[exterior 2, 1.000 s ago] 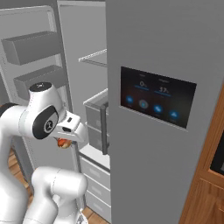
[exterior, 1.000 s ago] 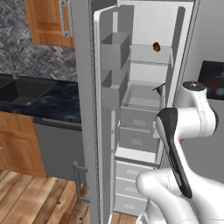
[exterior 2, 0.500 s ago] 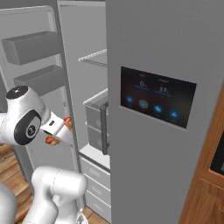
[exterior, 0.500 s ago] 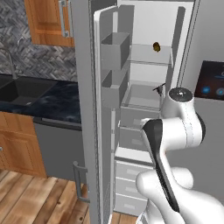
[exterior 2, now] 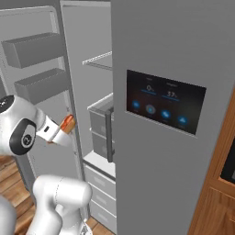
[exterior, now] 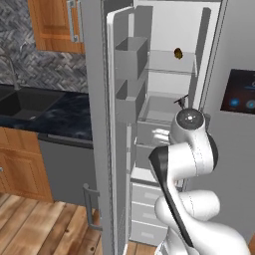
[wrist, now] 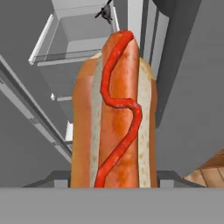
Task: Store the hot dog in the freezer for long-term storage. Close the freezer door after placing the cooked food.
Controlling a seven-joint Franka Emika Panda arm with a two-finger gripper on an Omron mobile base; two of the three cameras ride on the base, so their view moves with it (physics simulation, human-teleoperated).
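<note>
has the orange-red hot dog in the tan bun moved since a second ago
Yes. In the right base view the hot dog moved up, toward the open freezer.

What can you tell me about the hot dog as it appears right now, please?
The hot dog is an orange-red sausage in a tan bun, with a wavy red line of sauce along its top. In the hand view it stands lengthwise, its far end pointing toward the freezer shelves. Its near end sits at the gripper, which seems to hold it, though the fingertips cannot be made out. In the right base view its orange tip pokes out past the white wrist, in front of the open freezer and touching no shelf.
</note>
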